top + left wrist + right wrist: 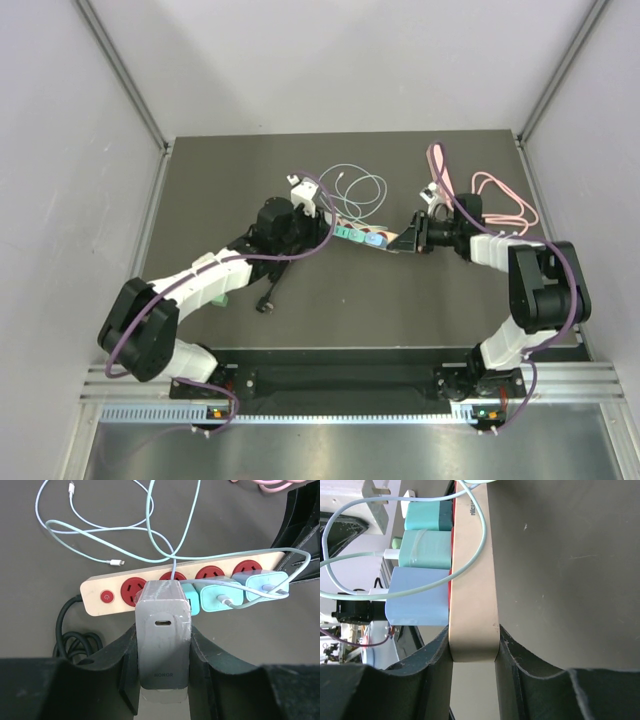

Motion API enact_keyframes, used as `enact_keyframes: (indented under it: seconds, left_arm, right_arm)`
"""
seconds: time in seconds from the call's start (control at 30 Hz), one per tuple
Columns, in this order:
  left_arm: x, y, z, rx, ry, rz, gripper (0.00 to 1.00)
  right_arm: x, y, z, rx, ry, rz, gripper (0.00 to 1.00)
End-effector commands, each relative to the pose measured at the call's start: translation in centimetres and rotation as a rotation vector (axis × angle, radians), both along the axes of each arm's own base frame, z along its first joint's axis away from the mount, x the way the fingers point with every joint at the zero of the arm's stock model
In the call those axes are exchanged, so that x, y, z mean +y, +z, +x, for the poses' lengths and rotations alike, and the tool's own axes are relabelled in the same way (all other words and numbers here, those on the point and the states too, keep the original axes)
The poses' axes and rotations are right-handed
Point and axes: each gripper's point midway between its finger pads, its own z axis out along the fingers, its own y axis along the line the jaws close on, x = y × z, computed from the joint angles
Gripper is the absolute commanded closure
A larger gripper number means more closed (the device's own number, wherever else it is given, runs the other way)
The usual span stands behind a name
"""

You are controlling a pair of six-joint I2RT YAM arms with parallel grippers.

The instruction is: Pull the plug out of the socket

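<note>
Charger [163, 625] in left gripper [163, 636]

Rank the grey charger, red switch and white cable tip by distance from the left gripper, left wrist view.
1. Grey charger, held in the left gripper.
2. Red switch, strip's left end.
3. White cable tip, beyond the strip.

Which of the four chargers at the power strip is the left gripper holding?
The grey charger, clamped in the left gripper. The teal charger, mint charger and light-blue charger sit unheld in the power strip.
</note>
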Motion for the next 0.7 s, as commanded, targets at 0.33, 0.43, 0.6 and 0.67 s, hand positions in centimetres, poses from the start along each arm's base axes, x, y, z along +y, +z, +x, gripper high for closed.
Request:
enact_keyframes:
  seconds: [0.33,0.43,0.6,0.67]
  left_arm:
    - [6.5,3.7,4.6,-0.008,0.264,-0.110,1.00]
    - [10.4,2.3,5.6,0.089,0.387,-0.161,1.00]
    - [18.4,-1.2,5.4,0.240,0.717,-0.211,1.00]
    - [20.4,-2.5,4.3,0.286,0.807,-0.209,1.00]
  right_arm:
    - [-0.3,0.9,1.7,-0.107,-0.006,0.005,1.00]
    - [-0.4,0.9,1.7,-0.108,-0.006,0.005,1.00]
    - [-0.5,1.0,1.9,-0.107,-0.012,0.005,1.00]
    - [-0.6,1.0,1.9,-0.106,-0.014,0.005,1.00]
